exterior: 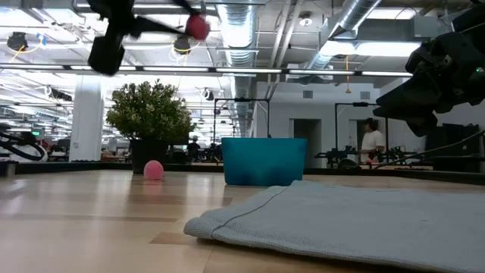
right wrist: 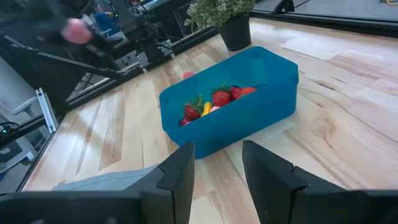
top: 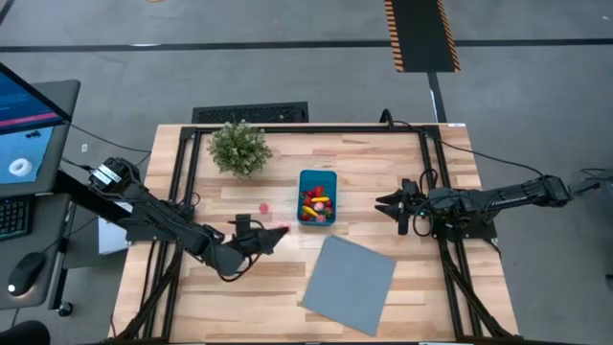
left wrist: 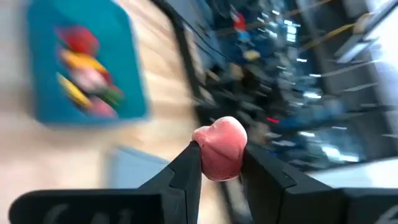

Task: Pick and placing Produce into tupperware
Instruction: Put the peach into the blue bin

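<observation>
The teal-blue tupperware stands mid-table, with red, yellow and pink produce inside; the right wrist view shows its wall. My left gripper hovers above the table to the tub's near left, shut on a pink round piece, which also shows high in the low view. Another pink piece rests on the wood left of the tub. My right gripper is open and hangs in the air to the right of the tub, touching nothing. My left gripper pinches the pink round piece between its two fingertips, one finger on each side. The piece is lifted clear of the table and sticks out past the finger ends.
A bushy potted plant stands at the far side, left of the tub. A flat grey-blue sheet lies near the tub's near right corner. Black frame rails run along the table's left, right and far sides. People show in the room behind.
</observation>
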{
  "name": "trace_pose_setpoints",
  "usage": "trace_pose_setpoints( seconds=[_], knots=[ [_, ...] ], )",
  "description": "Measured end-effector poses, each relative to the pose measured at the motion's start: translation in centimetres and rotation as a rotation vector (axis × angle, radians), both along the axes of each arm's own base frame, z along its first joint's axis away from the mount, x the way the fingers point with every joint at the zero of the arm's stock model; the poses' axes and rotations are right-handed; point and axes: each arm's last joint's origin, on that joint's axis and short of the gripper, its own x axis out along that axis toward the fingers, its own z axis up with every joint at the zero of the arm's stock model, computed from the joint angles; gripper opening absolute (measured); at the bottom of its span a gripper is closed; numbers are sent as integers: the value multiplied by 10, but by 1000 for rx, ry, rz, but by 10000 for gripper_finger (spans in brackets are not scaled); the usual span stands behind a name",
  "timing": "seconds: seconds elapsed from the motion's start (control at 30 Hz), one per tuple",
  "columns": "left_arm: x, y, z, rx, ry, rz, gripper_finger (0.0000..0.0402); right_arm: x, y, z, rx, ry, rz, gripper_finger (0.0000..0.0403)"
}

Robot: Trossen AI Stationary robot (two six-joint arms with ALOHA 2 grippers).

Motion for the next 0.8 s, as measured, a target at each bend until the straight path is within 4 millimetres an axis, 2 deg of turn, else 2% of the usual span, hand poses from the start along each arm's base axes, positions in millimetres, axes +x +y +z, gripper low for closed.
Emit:
trace_pose_setpoints(
  seconds=[0.13, 0.23, 0.53, 0.67, 0.8],
  knots=[
    [4, -6, 18, -116, -163, -104, 84, 0, 0, 0, 0, 0, 0, 159],
    [5, -7, 30, -110, -250, -140, 84, 0, 0, 0, 0, 0, 0, 159],
    [11, 2, 38, 69, -251, -197, 84, 0, 0, 0, 0, 0, 1, 159],
    [19, 15, 38, 138, -233, -227, 84, 0, 0, 0, 0, 0, 0, 159],
    [29, 35, 38, 337, -163, -254, 84, 0, 0, 0, 0, 0, 1, 159]
  ],
)
